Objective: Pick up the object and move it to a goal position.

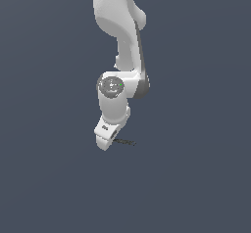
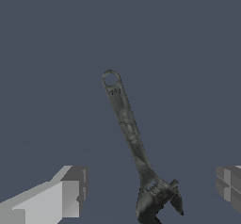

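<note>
The object, a thin dark grey wrench (image 2: 129, 133), lies flat on the dark grey-blue surface. Its open jaw head (image 2: 157, 199) sits between my two fingers, and its slim handle ends in a small ring (image 2: 110, 79) farther from them. My gripper (image 2: 150, 190) is open, with one finger (image 2: 66, 192) and the other finger (image 2: 229, 185) standing wide apart on either side of the head, neither touching it. In the exterior view the white hand (image 1: 109, 129) hangs low over the surface. The wrench (image 1: 125, 142) pokes out from under it toward the exterior view's right.
The white arm (image 1: 120, 31) comes down from the top of the exterior view. Around the wrench lies only the uniform dark floor (image 1: 196, 178).
</note>
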